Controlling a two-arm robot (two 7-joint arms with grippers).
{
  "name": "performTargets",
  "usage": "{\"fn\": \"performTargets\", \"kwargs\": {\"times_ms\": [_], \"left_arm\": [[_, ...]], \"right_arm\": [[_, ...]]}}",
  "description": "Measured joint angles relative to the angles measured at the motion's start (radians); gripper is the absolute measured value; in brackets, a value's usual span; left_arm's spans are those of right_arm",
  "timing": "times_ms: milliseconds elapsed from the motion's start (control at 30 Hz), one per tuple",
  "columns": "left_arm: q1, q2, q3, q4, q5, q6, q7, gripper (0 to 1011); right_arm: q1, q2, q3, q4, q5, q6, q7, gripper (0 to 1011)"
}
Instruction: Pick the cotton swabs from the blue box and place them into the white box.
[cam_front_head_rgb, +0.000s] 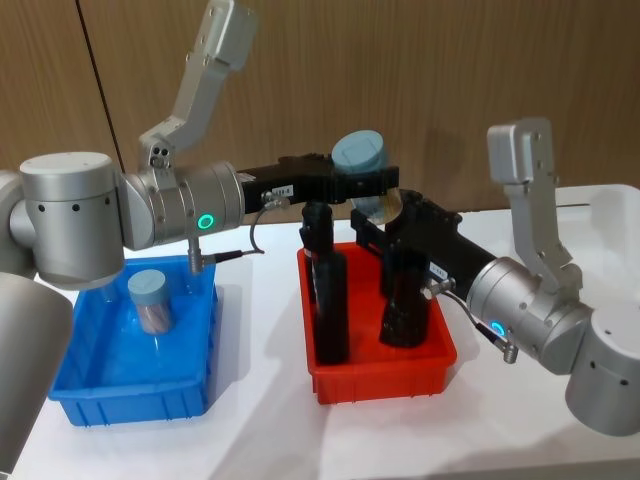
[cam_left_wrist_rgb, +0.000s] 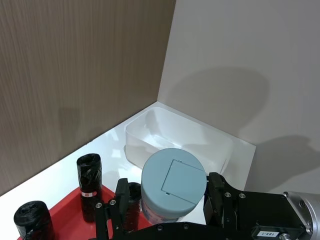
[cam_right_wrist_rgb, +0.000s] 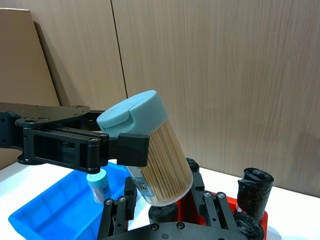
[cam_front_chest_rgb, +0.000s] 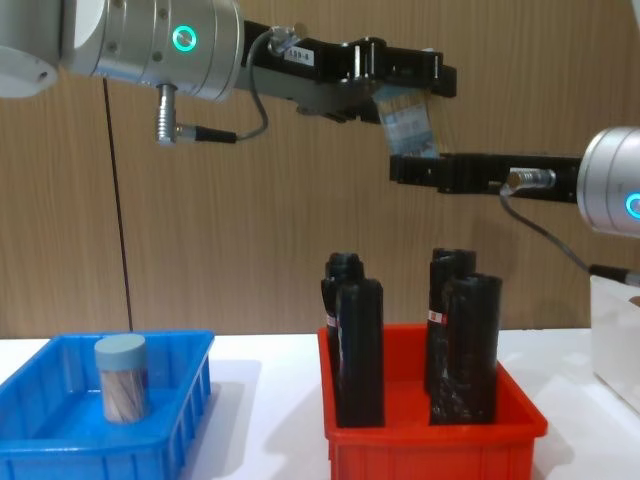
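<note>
Nearest me, bright blue ribbed plastic bin (cam_front_head_rgb: 130, 395) holding one clear grey-lidded cotton swab jar (cam_front_head_rgb: 151, 300), a second jar (cam_front_head_rgb: 357, 152) over the red plastic bin (cam_front_head_rgb: 385, 375), right hand at its base, grip I cannot tell, left hand open at its lid, white plastic box (cam_front_head_rgb: 618, 215) cropped.

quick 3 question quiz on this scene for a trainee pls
1. True, false or cannot tell: the right gripper holds a cotton swab jar in the air.
2. How many cotton swab jars stand in the blue box?
3. The red bin holds: A) black cylinders B) cotton swab jars C) nothing.
Key: 1 cannot tell, the right hand is at the jar's base but its grip is unclear; 2 one, the boxed jar; 3 A.
</note>
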Motion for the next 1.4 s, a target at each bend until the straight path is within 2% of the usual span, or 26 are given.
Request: {"fn": "performTargets", "kwargs": {"times_ms": [367,667,1000,1400], "left_arm": [[0.000,0.000,0.000,0.000,0.000,-0.001,0.000,1003],[0.000,0.000,0.000,0.000,0.000,-0.001,0.001,1003],[0.000,0.000,0.000,0.000,0.000,-0.001,0.001,1003],[0.000,0.000,0.000,0.000,0.000,-0.001,0.001,1003]], "right_arm": [[-0.016,0.003,0.000,0.000,0.024,-0.043,-0.010,668],[-0.032,-0.002,-0.001,0.031,0.054,-0.129,-0.023,668],[-0.024,-0.018,-0.006,0.093,0.060,-0.211,-0.032,668],[-0.016,-0.026,-0.006,0.141,0.054,-0.271,-0.042,668]]}}
